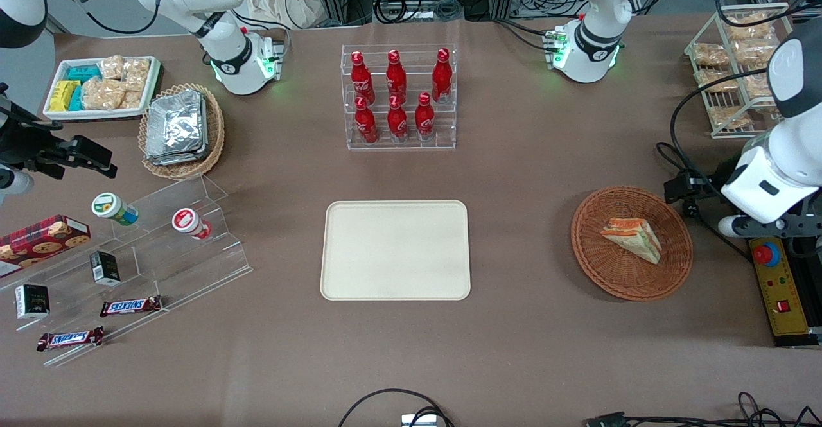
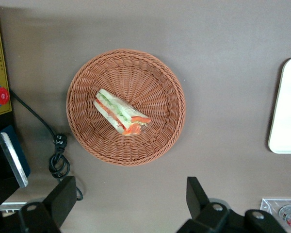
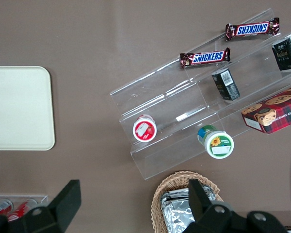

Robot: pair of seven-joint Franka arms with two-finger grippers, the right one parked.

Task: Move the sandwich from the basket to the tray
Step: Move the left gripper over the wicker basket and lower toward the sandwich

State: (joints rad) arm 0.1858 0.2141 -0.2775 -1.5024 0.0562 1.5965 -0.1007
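The sandwich [image 1: 632,237], a clear-wrapped white-bread wedge with orange and green filling, lies in the round reddish-brown wicker basket [image 1: 587,253] toward the working arm's end of the table. It also shows in the left wrist view [image 2: 120,113], lying in the basket [image 2: 155,73]. The cream-beige tray [image 1: 395,250] lies flat and bare at the table's middle; its rim shows in the left wrist view [image 2: 283,111]. My left gripper [image 2: 130,199] is open and empty. It hangs high above the table just outside the basket's rim, and in the front view [image 1: 688,191] it is beside the basket.
A clear rack of red bottles [image 1: 398,96] stands farther from the front camera than the tray. A control box with a red button [image 1: 767,255] and a cable [image 2: 58,155] lie beside the basket. A wire rack of bagged snacks [image 1: 735,67] stands at the working arm's end.
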